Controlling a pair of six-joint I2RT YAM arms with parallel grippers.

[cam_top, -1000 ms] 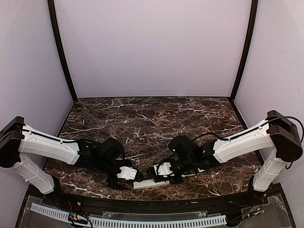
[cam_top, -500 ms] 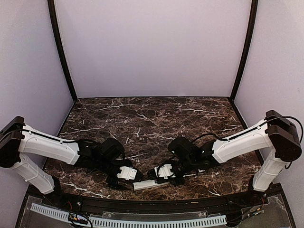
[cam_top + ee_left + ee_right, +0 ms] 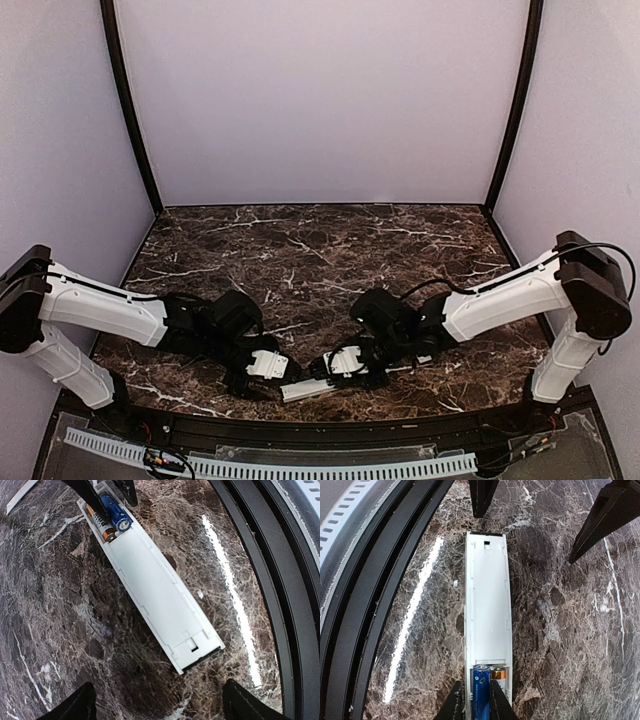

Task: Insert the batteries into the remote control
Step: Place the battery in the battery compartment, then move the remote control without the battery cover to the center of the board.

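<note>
The white remote control (image 3: 487, 605) lies back up near the table's front edge, its battery bay open at one end; it also shows as remote control (image 3: 315, 388) and remote control (image 3: 155, 595). A blue battery (image 3: 481, 692) sits in the bay beside a second, copper-banded battery (image 3: 498, 674). My right gripper (image 3: 476, 684) straddles the blue battery with its jaws slightly open: one finger stands outside the remote's wall, the other between the two cells. My left gripper (image 3: 157, 684) is wide open just past the remote's black end, touching nothing.
A thin white cover strip (image 3: 20, 492) lies on the marble further back. The black rail of the table's front edge (image 3: 380, 580) runs close alongside the remote. Both arms (image 3: 400, 325) crowd the near centre.
My right gripper's jaws have loosened a little around the blue battery, and the right arm has crept slightly left. The left gripper has held its place.
</note>
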